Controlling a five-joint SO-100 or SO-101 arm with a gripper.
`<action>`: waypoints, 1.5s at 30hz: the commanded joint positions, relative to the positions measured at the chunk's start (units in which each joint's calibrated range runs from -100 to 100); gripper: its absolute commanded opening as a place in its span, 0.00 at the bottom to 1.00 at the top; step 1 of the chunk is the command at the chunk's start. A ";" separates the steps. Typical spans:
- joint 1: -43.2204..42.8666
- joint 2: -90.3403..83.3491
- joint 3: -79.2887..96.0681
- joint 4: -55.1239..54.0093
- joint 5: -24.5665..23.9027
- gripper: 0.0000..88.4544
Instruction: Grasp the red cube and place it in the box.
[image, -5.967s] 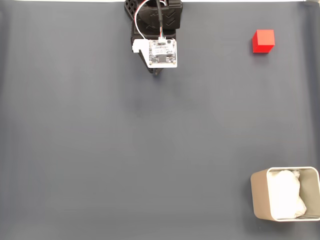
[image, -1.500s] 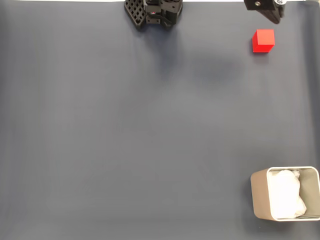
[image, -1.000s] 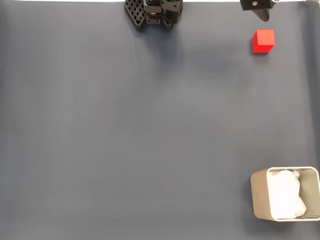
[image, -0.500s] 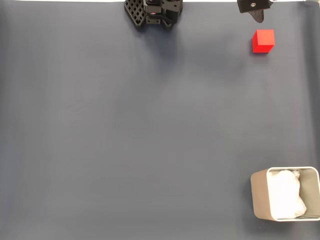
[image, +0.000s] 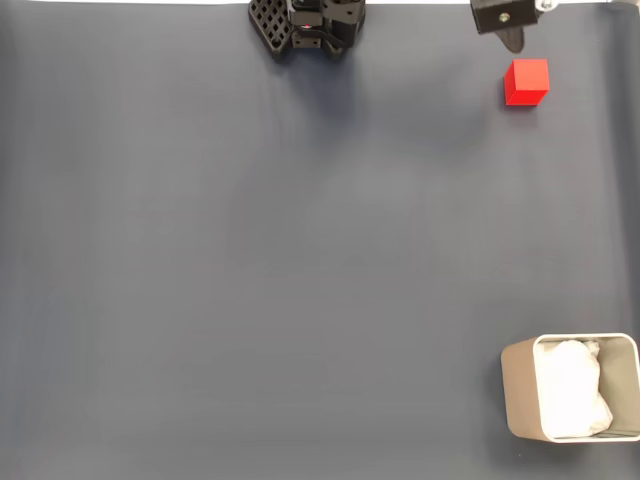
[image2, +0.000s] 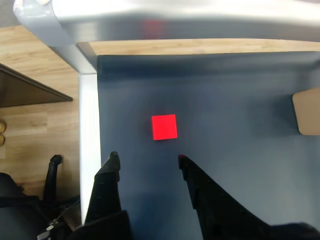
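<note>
Red cube (image2: 164, 127) sits on the dark mat near its corner, ahead of the gripper (image2: 147, 157) and slightly toward the right-hand finger in the wrist view. Its jaws stand parted and empty, wider than the cube, which lies square to them.

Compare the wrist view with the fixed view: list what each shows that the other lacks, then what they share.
Wrist view alone: the gripper with its fingers spread apart, the wooden floor beyond the mat's edge, and a silver metal bar above it. Fixed view alone: the whole box with its white paper lining, and the arm's base. Both: the red cube resting on the dark grey mat, untouched.
</note>
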 joint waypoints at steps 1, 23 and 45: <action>1.14 -0.20 -0.27 -2.98 0.83 0.35; 4.06 6.04 6.85 -19.37 2.64 0.54; 3.77 14.10 8.49 -26.50 1.22 0.57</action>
